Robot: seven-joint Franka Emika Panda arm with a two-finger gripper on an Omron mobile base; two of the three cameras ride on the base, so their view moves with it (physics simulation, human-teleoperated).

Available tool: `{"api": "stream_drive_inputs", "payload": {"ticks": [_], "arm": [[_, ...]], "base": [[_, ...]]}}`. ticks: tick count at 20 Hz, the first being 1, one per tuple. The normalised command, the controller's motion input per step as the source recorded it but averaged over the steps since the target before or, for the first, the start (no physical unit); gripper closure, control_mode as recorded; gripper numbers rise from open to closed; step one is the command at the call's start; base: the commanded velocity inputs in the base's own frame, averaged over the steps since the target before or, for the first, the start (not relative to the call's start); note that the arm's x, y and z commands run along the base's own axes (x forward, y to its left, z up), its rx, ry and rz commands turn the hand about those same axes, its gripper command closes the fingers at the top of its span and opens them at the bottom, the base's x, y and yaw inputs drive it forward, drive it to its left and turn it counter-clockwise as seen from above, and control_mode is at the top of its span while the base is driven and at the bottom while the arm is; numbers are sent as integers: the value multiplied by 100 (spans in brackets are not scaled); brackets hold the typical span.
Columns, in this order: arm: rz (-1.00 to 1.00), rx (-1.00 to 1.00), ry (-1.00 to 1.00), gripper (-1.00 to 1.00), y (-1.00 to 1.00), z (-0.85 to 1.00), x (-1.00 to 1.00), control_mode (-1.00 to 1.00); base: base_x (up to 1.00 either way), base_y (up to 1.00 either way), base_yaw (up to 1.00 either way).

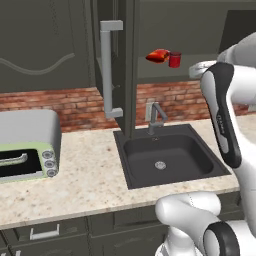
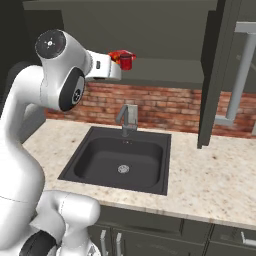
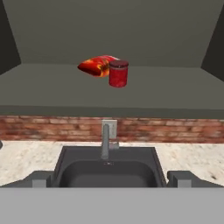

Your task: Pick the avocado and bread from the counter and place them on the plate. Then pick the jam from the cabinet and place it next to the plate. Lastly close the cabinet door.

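The cabinet (image 3: 109, 94) shelf is faced with the cabinet door (image 1: 116, 70) swung open at nine o'clock. The jam (image 3: 118, 73) stands touching an orange-red packet (image 3: 96, 65) at its ten o'clock, which could be knocked. The gripper (image 3: 109, 178) is spread wide, empty.

Jam (image 2: 127, 61) on cabinet (image 2: 165, 75) shelf — above sink (image 2: 120, 159)

One jam (image 3: 118, 73), one orange-red bag (image 3: 97, 65), one sink (image 1: 167, 157), one faucet (image 1: 154, 116), one toaster oven (image 1: 27, 145).
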Motion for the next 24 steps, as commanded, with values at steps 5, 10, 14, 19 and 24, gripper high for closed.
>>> {"api": "stream_drive_inputs", "payload": {"ticks": [5,10,14,19,24], "arm": [[0,0,0,-100,9,0,62,-100],[0,0,0,-100,2,0,63,-100],[0,0,0,-100,0,0,54,-100],[0,0,1,-100,0,0,55,-100],[0,0,0,-100,-1,0,49,-100]], "base": [[0,0,0],[0,0,0],[0,0,0],[0,0,0],[0,0,0]]}}
